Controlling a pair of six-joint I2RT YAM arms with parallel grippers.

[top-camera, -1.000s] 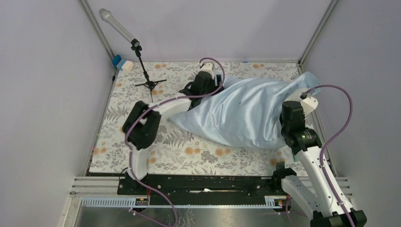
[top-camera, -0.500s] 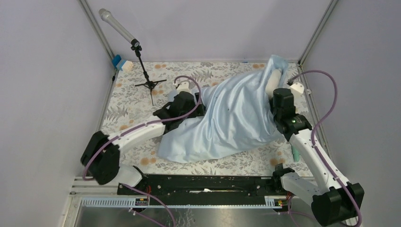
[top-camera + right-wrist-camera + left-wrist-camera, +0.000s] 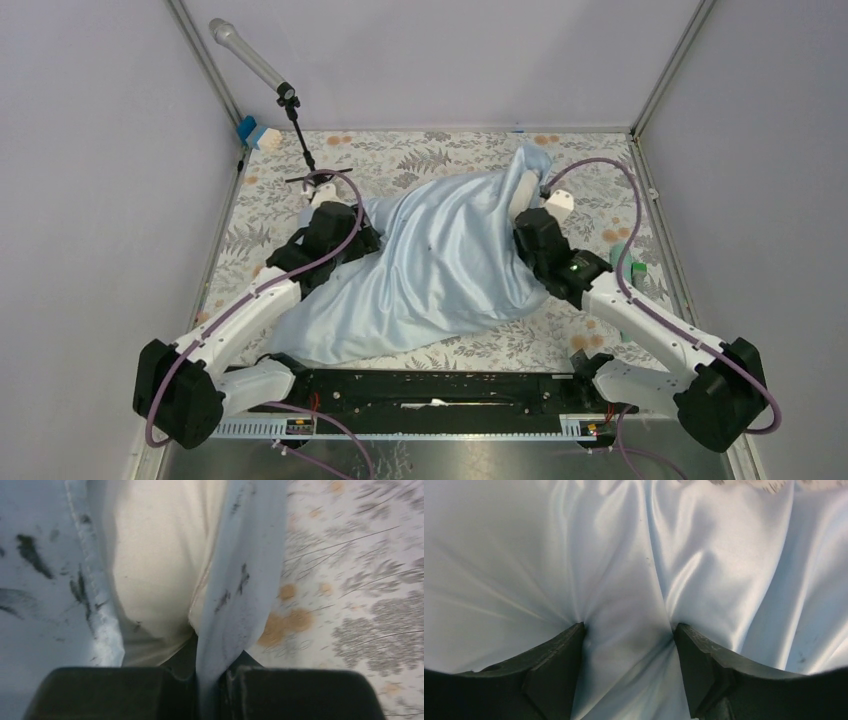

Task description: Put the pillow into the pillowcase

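The light-blue pillowcase (image 3: 440,260) lies crumpled across the middle of the table, bulging with the pillow (image 3: 527,188). Only the pillow's cream end shows, at the case's far right opening. My left gripper (image 3: 368,232) is at the case's left side. In the left wrist view its fingers (image 3: 559,665) press in on a wide bulge of blue fabric (image 3: 624,555), with creases radiating from the tips. My right gripper (image 3: 525,215) is at the opening. In the right wrist view it (image 3: 207,672) is shut on the case's smudged hem (image 3: 245,580), beside the cream pillow (image 3: 155,570).
A microphone on a small tripod (image 3: 300,140) stands at the back left, near a blue-and-white block (image 3: 258,133) in the corner. A green object (image 3: 628,262) sits by the right edge. Grey floral tablecloth (image 3: 440,150) covers the table; walls close three sides.
Both arms have swung left, the left one also toward the front, dragging the filled pillowcase with them. The case's opening, with the cream pillow end, has shifted from the far right corner toward the middle.
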